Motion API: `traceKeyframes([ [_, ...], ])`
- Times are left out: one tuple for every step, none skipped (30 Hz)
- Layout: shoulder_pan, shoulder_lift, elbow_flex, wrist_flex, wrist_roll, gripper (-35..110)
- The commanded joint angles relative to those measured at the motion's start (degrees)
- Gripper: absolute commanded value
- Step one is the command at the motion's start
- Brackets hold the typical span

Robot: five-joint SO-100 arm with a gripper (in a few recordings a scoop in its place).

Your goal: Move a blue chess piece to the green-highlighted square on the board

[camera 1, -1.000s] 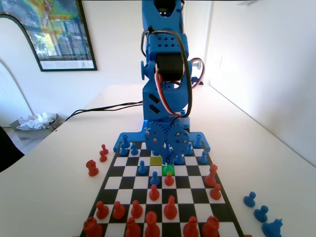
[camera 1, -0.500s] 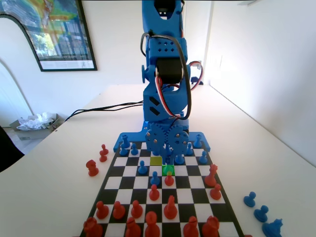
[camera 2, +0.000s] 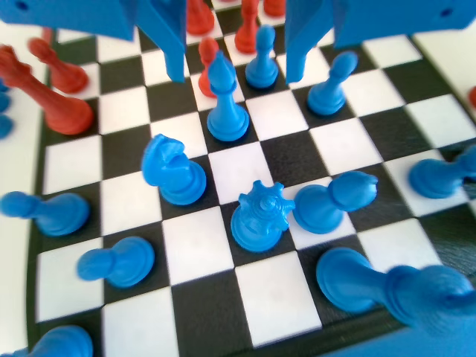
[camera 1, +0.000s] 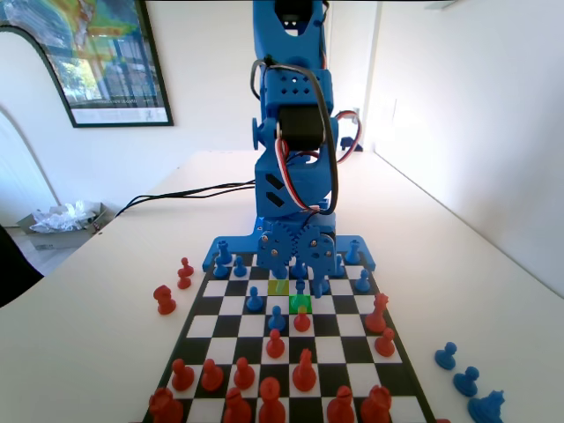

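On the board (camera 1: 231,304), a blue chess piece (camera 1: 300,287), a small pawn, stands upright on the green-highlighted square (camera 1: 300,305). My gripper (camera 1: 300,270) hangs just above and behind it, open, with nothing held. In the wrist view the same pawn (camera 2: 227,104) stands free on a black square below the gap between the two jaws of the gripper (camera 2: 236,73), touching neither. A duller yellow-green square (camera 1: 278,287) lies beside the green one, to its left in the fixed view.
A red pawn (camera 1: 301,320) and another blue pawn (camera 1: 277,318) stand just in front of the green square. Blue knight (camera 2: 172,169), crowned piece (camera 2: 259,216) and several pawns crowd the near rows. Off the board lie red pieces (camera 1: 164,300) left and blue ones (camera 1: 447,355) right.
The gripper has come down slightly toward the green square and its jaws stand apart. The blue pawn it covered now stands uncovered on that square.
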Motion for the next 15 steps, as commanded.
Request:
traceKeyframes([
  [0.1,5.1,-6.9,5.0,0.8,16],
  [0.4,5.8,-8.6,7.2,0.8,15],
  [0.5,6.5,-10.5,9.7,0.8,14],
  [0.6,7.0,-12.0,11.3,1.1,13],
  [0.7,7.5,-13.3,12.7,1.1,9],
  [0.8,7.9,-14.7,14.2,1.2,6],
  [0.9,8.3,-16.1,16.1,1.1,5],
  [1.1,8.8,-17.5,17.9,0.8,4],
  [1.1,9.2,-18.9,20.0,0.0,1],
  [1.3,9.8,-20.4,22.3,-0.9,1],
  [1.4,10.3,-21.4,24.1,-1.7,1],
  [1.8,10.8,-22.5,25.7,-2.2,1],
  [2.0,11.3,-23.7,27.2,-2.7,1],
  [2.4,11.8,-25.0,28.7,-3.1,1],
  [2.7,12.6,-26.2,29.9,-3.8,1],
])
